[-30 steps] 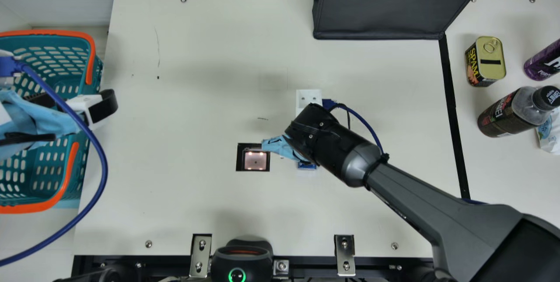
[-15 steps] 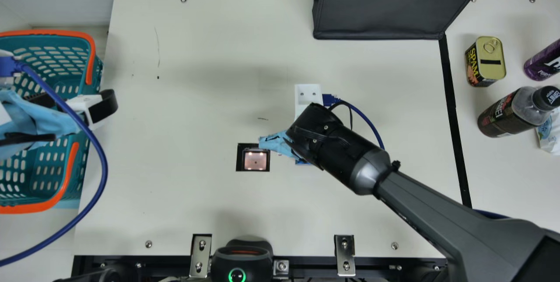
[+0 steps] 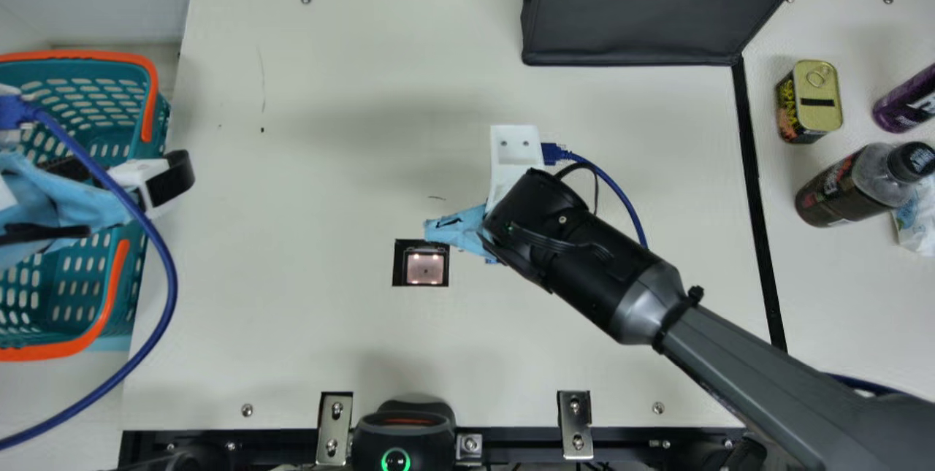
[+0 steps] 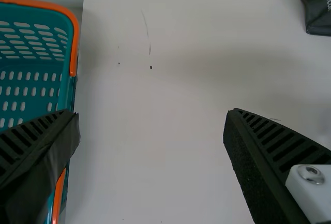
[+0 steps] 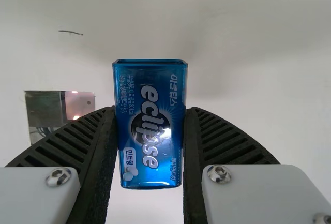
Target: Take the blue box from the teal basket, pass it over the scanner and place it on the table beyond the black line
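Over the right part of the teal basket (image 3: 64, 303), my left gripper (image 3: 150, 180) hangs at the main view's left; in the left wrist view this gripper (image 4: 152, 123) is open, nothing between its fingers. My right gripper (image 3: 467, 231) is just right of the scanner window (image 3: 426, 269), its fingers hidden beneath the wrist. The right wrist view has that gripper (image 5: 150, 131) shut on the blue box (image 5: 150, 123), held by its two sides with the printed face to the camera. There the scanner (image 5: 49, 111) lies beside the left finger. The black line (image 3: 760, 223) runs down the table's right part.
A dark bag (image 3: 635, 18) stands at the far edge over the line's upper end. Beyond the line are a yellow-topped can (image 3: 818, 100), a dark bottle (image 3: 851, 186), a purple can (image 3: 902, 107) and a white packet (image 3: 917, 219). A blue cable (image 3: 172, 274) loops off the left arm.
My right gripper has shifted slightly up and left in the main view while its forearm swung down and right. The left arm has kept still.
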`<move>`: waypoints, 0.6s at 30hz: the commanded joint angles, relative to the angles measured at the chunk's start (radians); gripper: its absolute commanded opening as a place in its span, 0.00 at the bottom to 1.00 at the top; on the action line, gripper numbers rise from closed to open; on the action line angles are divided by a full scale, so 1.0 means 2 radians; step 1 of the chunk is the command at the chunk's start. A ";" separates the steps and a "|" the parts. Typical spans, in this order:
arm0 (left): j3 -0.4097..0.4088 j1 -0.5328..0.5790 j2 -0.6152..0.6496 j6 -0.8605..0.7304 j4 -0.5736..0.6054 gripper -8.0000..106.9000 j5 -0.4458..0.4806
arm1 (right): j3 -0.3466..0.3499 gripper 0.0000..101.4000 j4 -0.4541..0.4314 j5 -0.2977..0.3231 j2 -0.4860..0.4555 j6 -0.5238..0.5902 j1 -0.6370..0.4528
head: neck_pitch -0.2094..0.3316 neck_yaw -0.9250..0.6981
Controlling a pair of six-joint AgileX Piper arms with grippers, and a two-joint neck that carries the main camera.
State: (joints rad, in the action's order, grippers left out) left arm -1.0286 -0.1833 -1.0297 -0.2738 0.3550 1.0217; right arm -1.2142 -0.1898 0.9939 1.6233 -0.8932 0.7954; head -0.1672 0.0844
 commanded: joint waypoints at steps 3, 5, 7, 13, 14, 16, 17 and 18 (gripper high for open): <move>0.000 0.000 0.000 0.000 0.000 0.85 0.000 | 0.012 0.00 -0.001 -0.005 -0.015 -0.004 -0.008 | 0.014 0.065; 0.000 0.000 0.000 0.000 0.000 0.85 0.000 | 0.022 0.00 -0.003 -0.008 -0.026 -0.007 -0.015 | 0.014 0.088; 0.000 0.000 0.000 0.000 0.000 0.85 0.000 | 0.034 0.00 -0.004 -0.011 -0.039 -0.010 -0.025 | 0.014 0.111; 0.000 0.000 0.000 0.000 0.000 0.85 0.000 | 0.082 0.00 -0.009 -0.018 -0.088 -0.013 -0.067 | 0.014 0.146; 0.000 0.000 0.000 0.000 0.000 0.85 0.000 | 0.090 0.00 -0.009 -0.019 -0.097 -0.013 -0.075 | 0.014 0.146; 0.000 0.000 0.000 0.000 0.000 0.85 0.000 | 0.107 0.00 -0.010 -0.019 -0.117 -0.010 -0.095 | 0.014 0.146; 0.000 0.000 0.000 0.000 0.000 0.85 0.000 | 0.115 0.00 -0.011 -0.019 -0.128 -0.008 -0.105 | 0.014 0.146; 0.000 0.000 0.000 0.000 0.000 0.85 0.000 | 0.123 0.00 -0.011 -0.019 -0.137 -0.006 -0.116 | 0.014 0.146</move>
State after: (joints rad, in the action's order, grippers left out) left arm -1.0286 -0.1833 -1.0297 -0.2738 0.3550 1.0217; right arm -0.9948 -0.2117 0.9559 1.3862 -0.9114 0.6020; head -0.1672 0.3743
